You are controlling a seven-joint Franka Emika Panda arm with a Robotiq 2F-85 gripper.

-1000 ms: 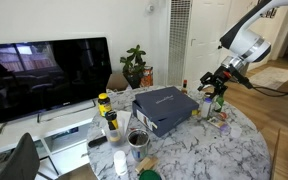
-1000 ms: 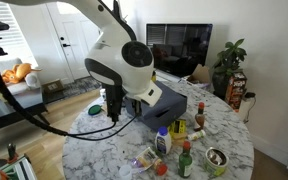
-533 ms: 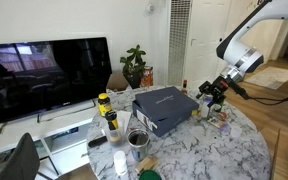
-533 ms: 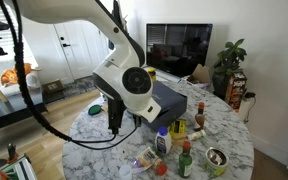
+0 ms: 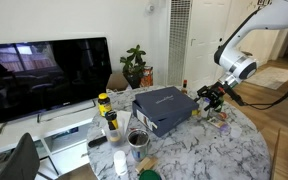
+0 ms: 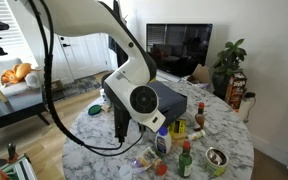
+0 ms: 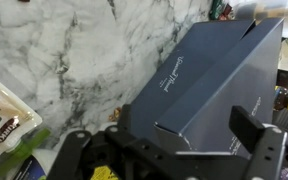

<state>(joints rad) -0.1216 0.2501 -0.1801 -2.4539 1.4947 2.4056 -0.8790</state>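
Note:
A dark blue cardboard box (image 7: pixel 199 75) lies on the round marble table (image 7: pixel 54 50). In the wrist view my gripper (image 7: pixel 169 150) is open and empty, with its two black fingers apart over the box's near corner. I cannot tell whether it touches the box. In both exterior views the gripper (image 5: pixel 212 97) (image 6: pixel 121 126) hangs at the end of the box (image 5: pixel 164 108) (image 6: pixel 176 100), well above the table top (image 5: pixel 199 145).
Condiment bottles (image 5: pixel 106 110) and a tin can (image 5: pixel 138 139) stand beside the box. More bottles (image 6: pixel 184 158) and snack packets (image 7: pixel 4 125) lie near the table edge. A TV (image 5: pixel 44 75) and a potted plant (image 5: pixel 135 65) stand behind.
The arm has come lower and nearer to the box end, and the wrist has swung. The fingers stay open. The box has not moved.

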